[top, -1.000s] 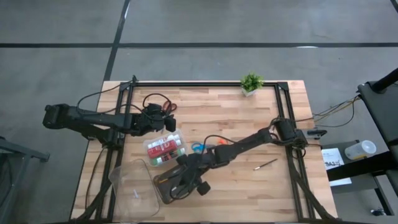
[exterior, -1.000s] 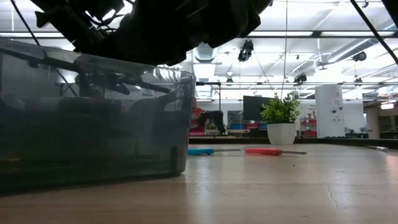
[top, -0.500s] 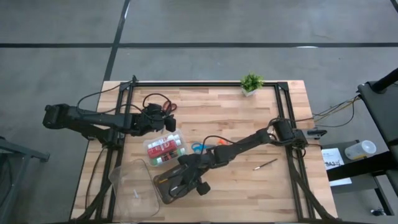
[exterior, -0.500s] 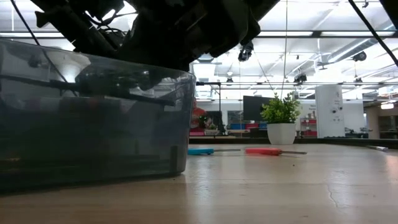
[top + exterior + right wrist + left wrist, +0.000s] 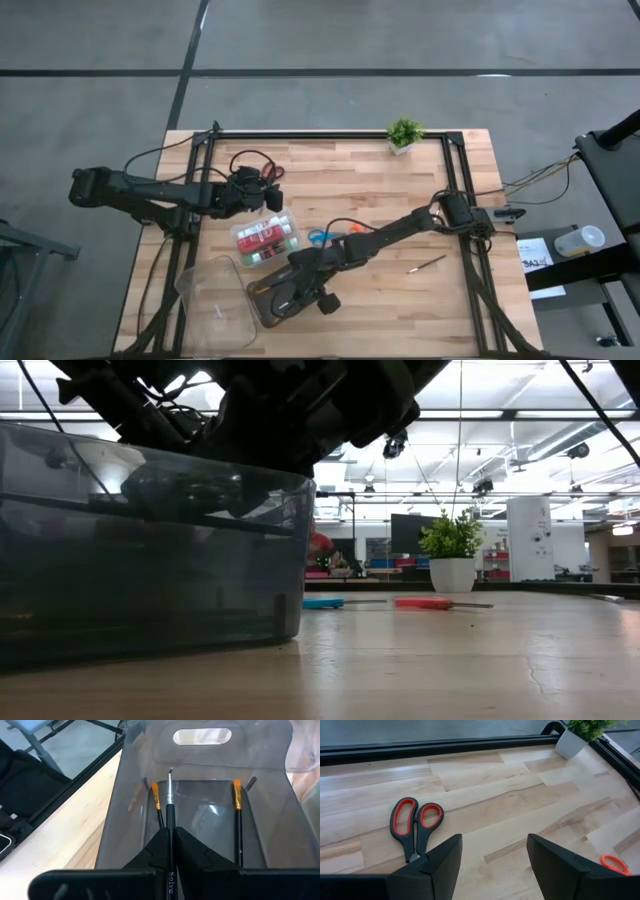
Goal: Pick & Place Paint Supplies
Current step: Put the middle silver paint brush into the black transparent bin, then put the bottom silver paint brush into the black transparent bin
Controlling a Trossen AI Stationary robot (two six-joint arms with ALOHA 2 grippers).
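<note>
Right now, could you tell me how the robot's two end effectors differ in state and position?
The left end effector is open and holds nothing; the right end effector is shut on a black-handled brush. The left hangs over bare wooden table near the red-handled scissors; the right points into the dark grey case, where two brushes already lie. Both have two dark fingers.

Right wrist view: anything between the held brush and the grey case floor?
Nothing visible. The right gripper is shut on the brush, which points into the open grey case; two brushes already lie inside, to either side.
</note>
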